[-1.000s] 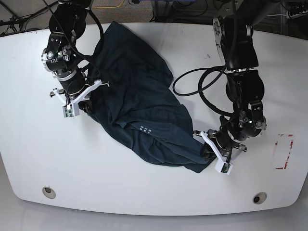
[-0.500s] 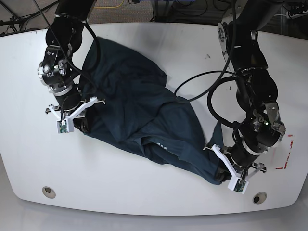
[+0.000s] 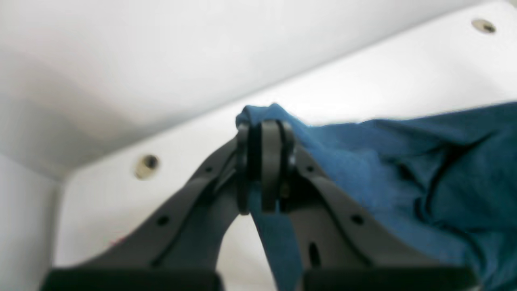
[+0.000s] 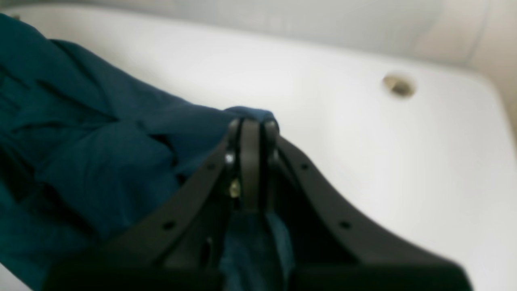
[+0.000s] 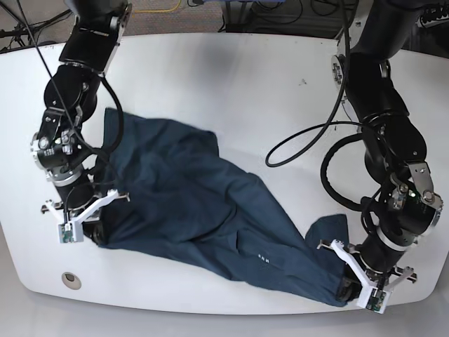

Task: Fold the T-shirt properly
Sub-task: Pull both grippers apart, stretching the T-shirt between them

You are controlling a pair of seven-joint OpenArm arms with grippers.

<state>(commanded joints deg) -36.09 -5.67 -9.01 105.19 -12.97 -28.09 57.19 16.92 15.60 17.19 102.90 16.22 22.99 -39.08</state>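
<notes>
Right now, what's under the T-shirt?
The white table lies under the T-shirt. Whatever the cloth covers is hidden. Left tool and right tool each pinch a corner at the near edge.

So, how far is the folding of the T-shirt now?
Done: the left gripper and the right gripper each have jaws shut on an edge of the navy T-shirt. In hand: it lies stretched between them across the white table. Left: wrinkles remain and no fold shows yet.
</notes>
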